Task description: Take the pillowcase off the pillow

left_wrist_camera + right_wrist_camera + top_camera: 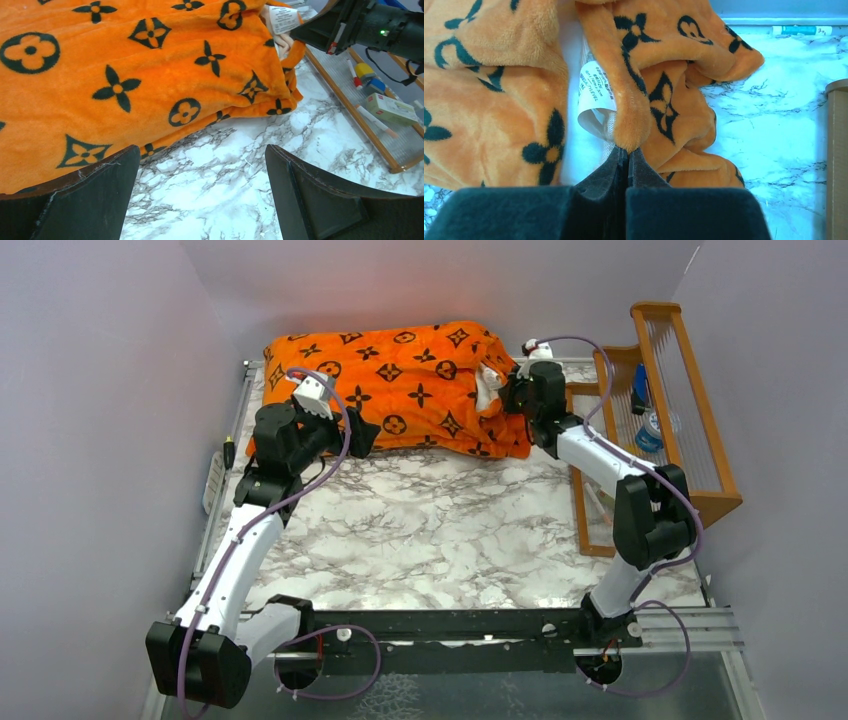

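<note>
pillowcase [400, 380] still on pillow [570, 50], far side of table [430, 530] | right gripper [626, 152] pinched tight on pillowcase hem at right-end opening | left gripper [202, 160] fingers apart, at pillowcase's near-left edge

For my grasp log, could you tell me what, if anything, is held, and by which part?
The right end effector pinches the pillowcase by its edge at the open end; the left end effector holds nothing.

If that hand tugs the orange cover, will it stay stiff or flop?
Probably floppy: the pillowcase bunches in soft folds at the right hand. Its plush pile likely grips, so it may drag on the pillow.
</note>
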You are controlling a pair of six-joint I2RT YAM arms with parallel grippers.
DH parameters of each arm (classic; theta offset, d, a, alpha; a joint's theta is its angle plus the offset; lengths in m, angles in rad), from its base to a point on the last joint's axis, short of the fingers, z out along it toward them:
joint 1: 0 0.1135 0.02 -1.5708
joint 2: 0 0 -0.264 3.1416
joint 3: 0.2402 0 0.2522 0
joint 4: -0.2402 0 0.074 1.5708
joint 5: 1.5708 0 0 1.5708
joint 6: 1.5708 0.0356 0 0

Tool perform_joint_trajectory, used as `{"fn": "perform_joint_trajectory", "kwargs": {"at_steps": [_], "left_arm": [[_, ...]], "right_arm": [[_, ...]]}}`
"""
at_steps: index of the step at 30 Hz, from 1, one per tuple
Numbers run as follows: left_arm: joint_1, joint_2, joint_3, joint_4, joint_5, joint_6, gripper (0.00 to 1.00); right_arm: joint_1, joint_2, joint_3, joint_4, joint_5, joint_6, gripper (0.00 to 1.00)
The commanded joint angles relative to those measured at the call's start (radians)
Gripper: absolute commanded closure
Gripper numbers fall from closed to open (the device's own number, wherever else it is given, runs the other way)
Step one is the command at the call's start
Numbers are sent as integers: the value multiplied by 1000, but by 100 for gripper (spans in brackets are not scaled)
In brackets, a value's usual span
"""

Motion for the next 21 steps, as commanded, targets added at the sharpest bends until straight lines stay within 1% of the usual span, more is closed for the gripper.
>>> {"fn": "perform_joint_trajectory", "kwargs": {"at_steps": [1, 4, 6, 8, 10, 12, 15, 18, 21], "left_arm": [[1, 2, 29, 53, 89, -11, 1], [-23, 24, 26, 85, 85, -39, 1], [-72, 50, 20, 131, 34, -74, 1], [-184, 90, 18, 171, -85, -85, 1], [-305, 150, 33, 195, -266, -55, 1], [-386, 227, 64, 215, -410, -34, 1], [-431, 329, 100, 277, -477, -41, 1], [-447, 411, 133, 329, -523, -67, 1], [-460, 487, 178, 345, -558, -66, 1]], "right_arm": [[-3, 3, -24, 51, -83, 7, 99], [-3, -25, -49, 60, -132, 4, 99], [-1, -55, -73, 70, -180, 16, 99], [10, -84, -101, 82, -220, 27, 99], [42, -115, -124, 85, -235, 23, 99], [74, -151, -150, 87, -243, 20, 99], [118, -214, -192, 86, -259, 25, 99], [147, -289, -250, 93, -292, 51, 99], [164, -361, -309, 90, -284, 61, 99]]}}
